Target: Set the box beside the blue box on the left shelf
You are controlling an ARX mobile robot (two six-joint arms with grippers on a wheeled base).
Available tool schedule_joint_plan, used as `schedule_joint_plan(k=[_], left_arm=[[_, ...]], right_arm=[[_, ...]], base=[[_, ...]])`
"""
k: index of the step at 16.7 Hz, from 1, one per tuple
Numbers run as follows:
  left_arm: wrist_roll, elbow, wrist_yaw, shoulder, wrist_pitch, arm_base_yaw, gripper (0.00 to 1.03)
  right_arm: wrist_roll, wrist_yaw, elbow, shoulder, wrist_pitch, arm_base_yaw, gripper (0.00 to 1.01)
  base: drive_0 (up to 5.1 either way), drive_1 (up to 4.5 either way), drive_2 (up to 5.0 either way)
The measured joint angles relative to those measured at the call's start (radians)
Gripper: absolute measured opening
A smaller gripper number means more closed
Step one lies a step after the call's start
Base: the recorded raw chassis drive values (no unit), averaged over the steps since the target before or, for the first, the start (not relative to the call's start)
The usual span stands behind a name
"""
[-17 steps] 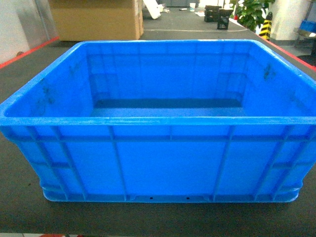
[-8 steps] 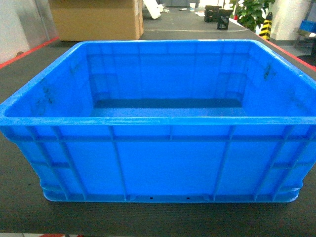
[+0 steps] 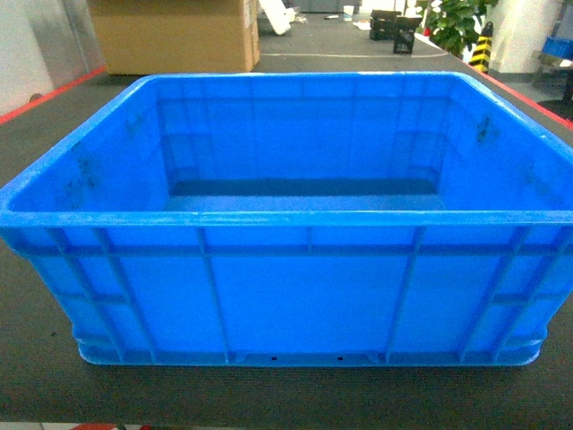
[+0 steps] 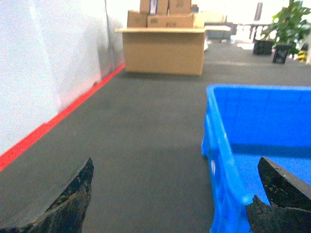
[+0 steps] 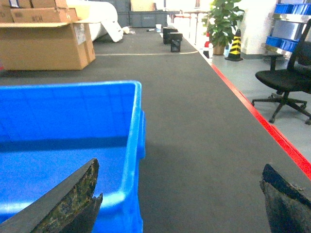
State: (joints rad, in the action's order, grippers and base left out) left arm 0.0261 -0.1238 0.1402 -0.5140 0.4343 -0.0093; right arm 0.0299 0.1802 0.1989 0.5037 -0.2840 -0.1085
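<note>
A dark grey floor point(image 3: 27, 358) stretches ahead of me, edged by a red line point(image 5: 272, 131). On it sits the box point(image 3: 295, 296), a large blue ribbed crate, open-topped and filling most of my head view. A cardboard carton point(image 3: 175, 36) stands well behind it. My left tool point(image 4: 170, 199) is spread wide, still short of the box's left wall. My right tool point(image 5: 184, 204) is spread wide too, still short of the right wall. Neither is gripping the rim.

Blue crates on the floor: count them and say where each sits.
1. The blue crate sits on the dark floor directly ahead, between the open left gripper and open right gripper. Others may sit out of view.
</note>
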Motion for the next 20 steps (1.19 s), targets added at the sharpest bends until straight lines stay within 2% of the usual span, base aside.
schedule_joint_plan(k=[1, 2, 4, 5, 7, 8, 9, 10, 11, 19, 20], left_arm=[[0.0, -0.104, -0.029, -0.191, 0.154, 0.0, 0.98], [0.003, -0.208, -0.04, -0.357, 0.238, -0.021, 0.98], [-0.013, -0.409, -0.036, -0.654, 0.172, -0.063, 0.98], [-0.034, -0.511, -0.028, -0.793, 0.097, -0.074, 0.98], [-0.045, -0.687, -0.014, -0.982, -0.009, -0.08, 0.98], [-0.066, -0.72, -0.04, -1.04, -0.106, -0.089, 0.98], [-0.104, -0.727, -0.068, -1.072, -0.191, -0.1, 0.98], [-0.128, -0.751, -0.064, -1.089, -0.269, -0.109, 0.98], [-0.131, -0.778, -0.061, -1.096, -0.312, -0.113, 0.98], [-0.123, -0.822, -0.039, -1.135, -0.395, -0.125, 0.98], [-0.119, -0.826, -0.039, -1.138, -0.393, -0.125, 0.97]], right_arm=[[0.022, -0.032, 0.094, 0.161, -0.077, 0.018, 0.98], [0.054, -0.051, 0.205, 0.321, -0.094, 0.023, 0.98], [0.089, -0.108, 0.446, 0.639, -0.024, 0.011, 0.98], [0.105, -0.114, 0.552, 0.767, 0.021, 0.005, 0.98], [0.107, -0.124, 0.745, 0.985, 0.119, -0.01, 0.98], [0.1, -0.117, 0.787, 1.06, 0.156, -0.015, 0.98], [0.091, -0.109, 0.788, 1.103, 0.167, -0.015, 0.98], [0.088, -0.116, 0.793, 1.138, 0.195, -0.008, 0.98], [0.088, -0.135, 0.797, 1.162, 0.221, -0.008, 0.98], [0.086, -0.14, 0.812, 1.203, 0.254, -0.01, 0.97], [0.085, -0.139, 0.813, 1.203, 0.253, -0.01, 0.87]], base=[[0.0, 0.0, 0.0], [0.0, 0.0, 0.0], [0.0, 0.0, 0.0], [0.0, 0.0, 0.0], [0.0, 0.0, 0.0], [0.0, 0.0, 0.0], [0.0, 0.0, 0.0], [0.0, 0.0, 0.0], [0.0, 0.0, 0.0], [0.0, 0.0, 0.0], [0.0, 0.0, 0.0]])
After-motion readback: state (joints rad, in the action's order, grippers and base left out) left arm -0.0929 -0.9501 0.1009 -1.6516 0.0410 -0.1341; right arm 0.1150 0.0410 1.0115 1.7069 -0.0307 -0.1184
